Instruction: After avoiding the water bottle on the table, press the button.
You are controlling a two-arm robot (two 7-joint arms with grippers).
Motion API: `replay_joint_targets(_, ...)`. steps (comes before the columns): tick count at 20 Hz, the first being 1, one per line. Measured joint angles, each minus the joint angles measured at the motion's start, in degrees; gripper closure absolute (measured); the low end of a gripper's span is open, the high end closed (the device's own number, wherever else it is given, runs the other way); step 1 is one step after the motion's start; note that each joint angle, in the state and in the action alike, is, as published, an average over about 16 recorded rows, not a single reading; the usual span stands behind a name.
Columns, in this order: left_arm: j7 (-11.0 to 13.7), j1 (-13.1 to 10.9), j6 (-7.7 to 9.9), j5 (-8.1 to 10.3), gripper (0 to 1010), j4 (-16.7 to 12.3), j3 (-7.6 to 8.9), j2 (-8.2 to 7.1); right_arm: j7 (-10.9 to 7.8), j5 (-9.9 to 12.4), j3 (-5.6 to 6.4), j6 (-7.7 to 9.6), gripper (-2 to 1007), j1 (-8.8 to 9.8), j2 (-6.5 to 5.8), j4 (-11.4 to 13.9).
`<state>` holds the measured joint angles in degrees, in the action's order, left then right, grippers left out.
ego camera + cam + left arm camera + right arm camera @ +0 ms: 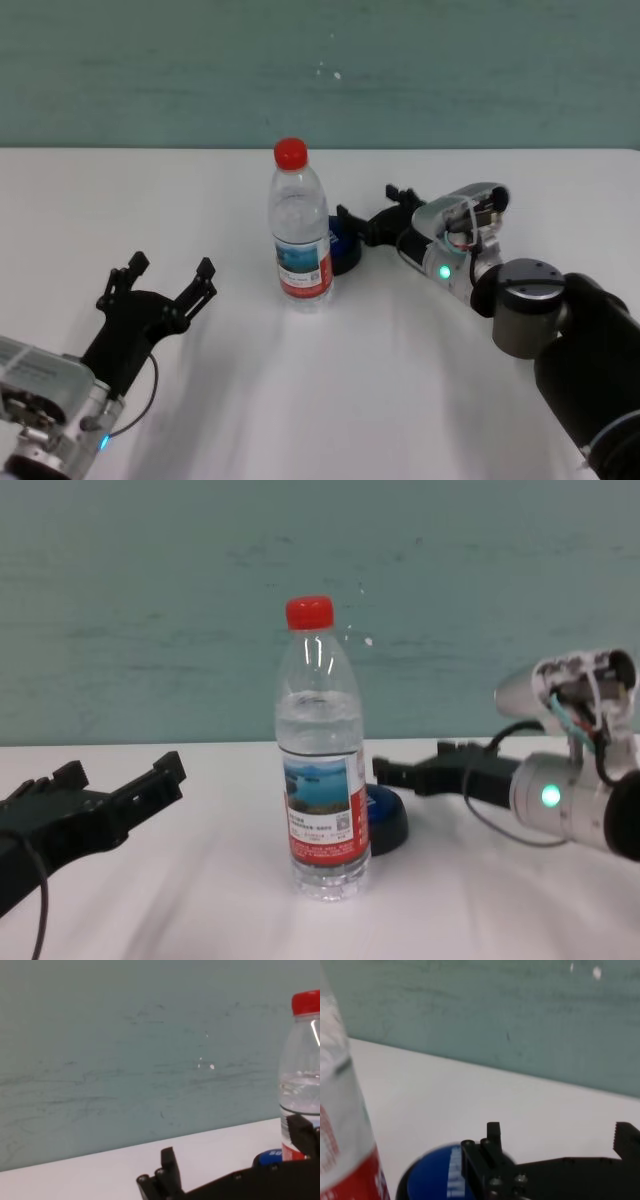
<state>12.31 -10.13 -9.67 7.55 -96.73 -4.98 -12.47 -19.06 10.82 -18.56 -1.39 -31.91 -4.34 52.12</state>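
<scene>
Blue dome button (343, 246) on its black base sits behind your red-capped clear plastic water bottle (299, 228); right gripper (378, 215), jaws released, reaches past, left gripper (169, 279) parked with fingers spread—next, lower onto it.

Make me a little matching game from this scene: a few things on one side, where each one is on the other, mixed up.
Things:
1. water bottle
2. button
3. left tool
4. right tool

Places:
A. open, at the button, right of the bottle
B. standing upright mid-table
C. open, on the robot's left, apart from the bottle
D. just behind the bottle

Pairs: 1-B, 2-D, 3-C, 4-A
</scene>
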Motion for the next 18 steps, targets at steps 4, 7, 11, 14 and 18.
replay_joint_targets(4, 0.0, 0.0, 0.0, 0.0, 0, 0.0, 0.0, 0.0, 0.99, -0.5, -0.02, 0.53, 1, 1.65, -0.7, 4.0)
replay_joint_targets(7, 0.0, 0.0, 0.0, 0.0, 0, 0.0, 0.0, 0.0, 1.81, -0.9, 0.03, 0.92, 1, 3.04, -1.3, 7.3)
replay_joint_targets(11, 0.0, 0.0, 0.0, 0.0, 0, 0.0, 0.0, 0.0, 2.88, -1.2, 0.43, 1.51, 1, 5.23, -2.11, 11.8)
replay_joint_targets(14, 0.0, 0.0, 0.0, 0.0, 0, 0.0, 0.0, 0.0, 3.73, -1.3, 0.91, 1.98, 1, 7.16, -2.71, 15.2)
replay_joint_targets(18, 0.0, 0.0, 0.0, 0.0, 0, 0.0, 0.0, 0.0, 5.15, -1.6, 1.76, 2.64, 1, 10.41, -3.5, 20.5)
